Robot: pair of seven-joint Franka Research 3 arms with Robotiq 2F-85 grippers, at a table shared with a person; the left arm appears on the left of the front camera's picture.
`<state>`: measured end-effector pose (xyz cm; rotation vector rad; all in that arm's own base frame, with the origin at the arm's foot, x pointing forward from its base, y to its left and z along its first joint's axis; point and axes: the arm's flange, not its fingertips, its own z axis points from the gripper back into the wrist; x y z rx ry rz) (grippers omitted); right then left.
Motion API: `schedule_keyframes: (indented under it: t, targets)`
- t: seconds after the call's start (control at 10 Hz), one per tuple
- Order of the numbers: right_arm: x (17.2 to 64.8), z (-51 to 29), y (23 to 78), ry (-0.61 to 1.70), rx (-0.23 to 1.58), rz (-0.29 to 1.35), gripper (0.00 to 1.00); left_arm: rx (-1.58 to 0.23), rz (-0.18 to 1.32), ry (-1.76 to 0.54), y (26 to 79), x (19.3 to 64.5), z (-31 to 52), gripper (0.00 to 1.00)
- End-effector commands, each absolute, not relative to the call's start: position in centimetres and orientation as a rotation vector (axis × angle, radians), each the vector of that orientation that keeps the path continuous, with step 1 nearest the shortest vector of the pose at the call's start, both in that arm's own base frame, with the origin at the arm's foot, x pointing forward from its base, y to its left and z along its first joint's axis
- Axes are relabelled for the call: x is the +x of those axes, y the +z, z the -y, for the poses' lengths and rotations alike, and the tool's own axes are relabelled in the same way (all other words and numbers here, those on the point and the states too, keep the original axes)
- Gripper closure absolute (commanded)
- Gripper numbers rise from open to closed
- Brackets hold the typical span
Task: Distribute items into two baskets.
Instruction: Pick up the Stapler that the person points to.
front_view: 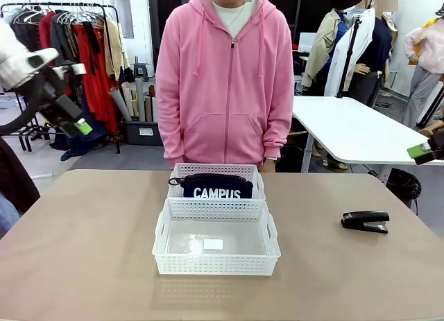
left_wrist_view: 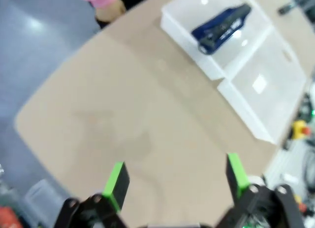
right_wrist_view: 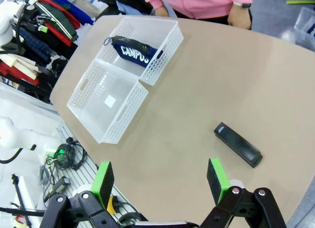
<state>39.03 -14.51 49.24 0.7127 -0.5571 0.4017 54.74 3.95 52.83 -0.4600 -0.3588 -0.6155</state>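
Surface: tan matte tabletop [front_view: 83, 252] with rounded corners. Room: clothes rack [front_view: 76, 30] at 10 o'clock, white table [front_view: 347, 127] at 2 o'clock, and a person in a pink hoodie [front_view: 225, 78] standing at the far edge, 12 o'clock.

Mid-surface: larger white perforated plastic basket [front_view: 215, 265], white label on its floor. The smaller white perforated plastic basket [front_view: 253, 175] touches its far side at 12 o'clock. The navy blue zip pouch with white "CAMPUS" lettering [front_view: 216, 189] lies inside the smaller basket. The black desk stapler [front_view: 365, 221] lies flat at 3 o'clock of the larger basket, well apart from it, near the right edge.

The left arm's jaws are spread wide, holding nothing, raised over the left side. From its wrist the pouch sits at 1 o'clock, far beyond the green pads [left_wrist_view: 115, 181].

The right arm's jaws are spread wide, holding nothing, raised. From its wrist the stapler sits at 1 o'clock, the baskets at 11 o'clock.

Open room: bare surface all round the stapler, and a broad bare stretch at 9 o'clock of the baskets.
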Motion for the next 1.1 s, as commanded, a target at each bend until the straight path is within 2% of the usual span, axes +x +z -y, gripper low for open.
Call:
schedule_keyframes:
  t: [0.0,0.3,0.5,0.7,1.0]
  targets:
    - [39.0,14.5,49.5,0.407,0.725,0.571,0.00,-0.504,0.479,-0.541,51.3,50.7,-6.3,0.00]
    - [39.0,14.5,49.5,0.407,0.725,0.571,0.00,-0.653,0.655,-0.481,50.7,46.1,-11.8,0.00]
    - [39.0,14.5,49.5,0.407,0.725,0.571,0.00,-0.692,0.718,-0.533,51.8,43.9,-12.4,0.00]
    - [39.0,14.5,49.5,0.407,0.725,0.571,0.00,-0.702,0.723,-0.518,52.1,42.0,-12.8,0.00]
    - [39.0,14.5,49.5,0.407,0.725,0.571,0.00,-0.712,0.650,-0.513,50.5,40.1,-11.1,0.00]
